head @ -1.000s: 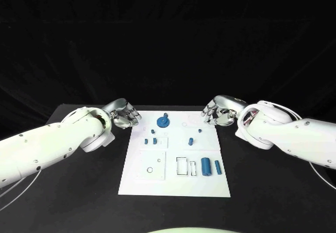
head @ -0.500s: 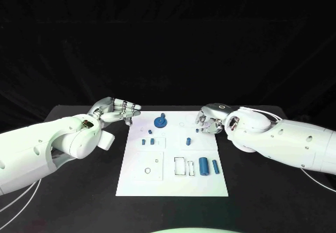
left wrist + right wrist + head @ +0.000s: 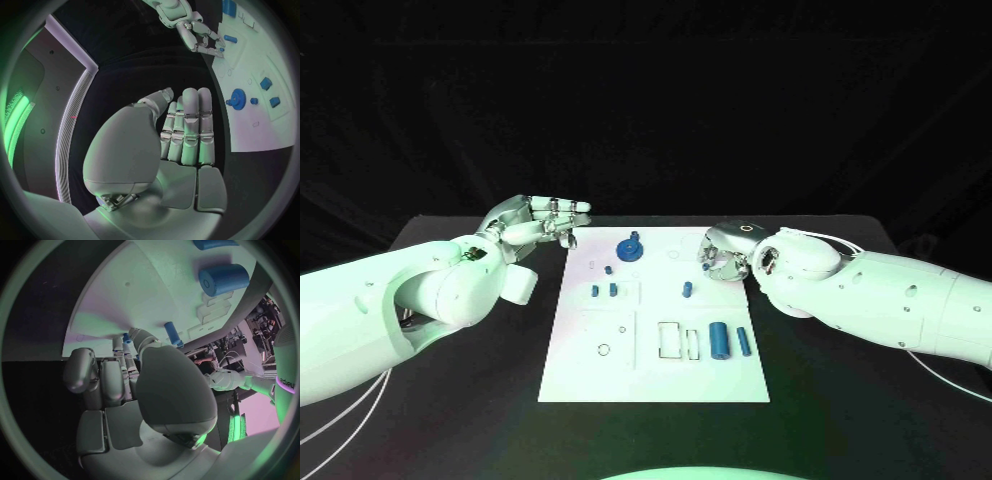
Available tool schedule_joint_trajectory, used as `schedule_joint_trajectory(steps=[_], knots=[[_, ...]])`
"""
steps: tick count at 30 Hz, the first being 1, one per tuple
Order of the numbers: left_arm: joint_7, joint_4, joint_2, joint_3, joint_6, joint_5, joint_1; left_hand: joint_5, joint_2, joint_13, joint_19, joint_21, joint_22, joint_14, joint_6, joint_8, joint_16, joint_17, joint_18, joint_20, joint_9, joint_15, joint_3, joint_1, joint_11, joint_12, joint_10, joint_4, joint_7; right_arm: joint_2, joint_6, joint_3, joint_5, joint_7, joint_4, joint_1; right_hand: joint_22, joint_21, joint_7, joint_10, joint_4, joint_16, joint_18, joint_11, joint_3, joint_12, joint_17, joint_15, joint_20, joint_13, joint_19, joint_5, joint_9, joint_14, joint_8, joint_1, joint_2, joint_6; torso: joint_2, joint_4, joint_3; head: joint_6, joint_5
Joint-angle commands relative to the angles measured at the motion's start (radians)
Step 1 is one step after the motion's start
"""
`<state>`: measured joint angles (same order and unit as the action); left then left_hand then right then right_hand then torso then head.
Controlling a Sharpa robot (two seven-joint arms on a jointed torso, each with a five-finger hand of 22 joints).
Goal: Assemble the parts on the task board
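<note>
The white task board (image 3: 589,375) lies in the middle of the table. On it are a blue gear (image 3: 633,248), small blue pegs (image 3: 603,291), another peg (image 3: 688,290) and two blue cylinders (image 3: 720,340). My left hand (image 3: 538,220) hovers by the board's far left corner with straight fingers (image 3: 187,125) and holds nothing. My right hand (image 3: 726,252) reaches down onto the board's far right part. In the right wrist view its thumb and a fingertip (image 3: 119,345) flank a small blue peg (image 3: 127,338); whether they grip it is unclear.
Two empty rectangular slots (image 3: 672,341) sit beside the cylinders, and a small ring mark (image 3: 604,349) lies on the board's near left. Black table (image 3: 444,400) surrounds the board on both sides and in front.
My right hand has moved left and down onto the board's far right part, over a small peg. My left hand has risen and its fingers have straightened out.
</note>
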<state>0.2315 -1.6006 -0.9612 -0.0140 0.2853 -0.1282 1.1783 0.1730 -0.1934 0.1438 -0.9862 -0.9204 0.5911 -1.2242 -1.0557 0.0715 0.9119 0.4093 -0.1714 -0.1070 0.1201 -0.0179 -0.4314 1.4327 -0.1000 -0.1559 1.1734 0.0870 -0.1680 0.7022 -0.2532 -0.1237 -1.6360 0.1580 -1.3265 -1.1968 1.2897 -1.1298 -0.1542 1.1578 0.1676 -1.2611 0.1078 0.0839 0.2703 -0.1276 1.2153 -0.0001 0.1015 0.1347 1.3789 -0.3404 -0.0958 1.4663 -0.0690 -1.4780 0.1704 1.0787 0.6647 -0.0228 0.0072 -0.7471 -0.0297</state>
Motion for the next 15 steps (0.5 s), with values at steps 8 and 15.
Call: schedule_joint_trajectory(steps=[8, 15], knots=[[0.028, -0.005, -0.001, -0.001, -0.023, 0.031, 0.001, -0.003, 0.007, 0.001, 0.003, 0.008, -0.005, 0.012, 0.013, -0.004, -0.007, -0.004, -0.013, -0.004, -0.003, -0.002, 0.011, 0.008, 0.000, -0.004, -0.014, -0.001, -0.006, -0.014, 0.033, -0.001, -0.007, -0.013, 0.020, 0.009, 0.029, -0.041, 0.006, 0.029, -0.011, -0.033, -0.022, -0.005, 0.043, 0.002, 0.025, -0.004, -0.002, -0.004, 0.008, 0.021, -0.006, 0.052, -0.009, 0.000, -0.012, 0.028, -0.001, -0.0002, 0.0005, -0.003, 0.003], [0.023, -0.006, -0.001, -0.001, -0.026, 0.031, 0.001, -0.003, 0.009, 0.002, 0.002, 0.011, -0.006, 0.013, 0.016, -0.004, -0.008, -0.005, -0.013, -0.004, -0.003, -0.002, 0.014, 0.011, -0.002, -0.005, -0.017, -0.003, -0.008, -0.021, 0.067, -0.001, -0.013, -0.009, 0.030, 0.013, 0.066, -0.092, 0.015, 0.050, -0.028, -0.061, -0.031, -0.013, 0.082, 0.003, 0.046, -0.010, -0.006, -0.006, 0.028, 0.054, -0.014, 0.056, -0.018, 0.002, -0.020, 0.056, -0.001, 0.0002, 0.0004, -0.006, 0.007]])
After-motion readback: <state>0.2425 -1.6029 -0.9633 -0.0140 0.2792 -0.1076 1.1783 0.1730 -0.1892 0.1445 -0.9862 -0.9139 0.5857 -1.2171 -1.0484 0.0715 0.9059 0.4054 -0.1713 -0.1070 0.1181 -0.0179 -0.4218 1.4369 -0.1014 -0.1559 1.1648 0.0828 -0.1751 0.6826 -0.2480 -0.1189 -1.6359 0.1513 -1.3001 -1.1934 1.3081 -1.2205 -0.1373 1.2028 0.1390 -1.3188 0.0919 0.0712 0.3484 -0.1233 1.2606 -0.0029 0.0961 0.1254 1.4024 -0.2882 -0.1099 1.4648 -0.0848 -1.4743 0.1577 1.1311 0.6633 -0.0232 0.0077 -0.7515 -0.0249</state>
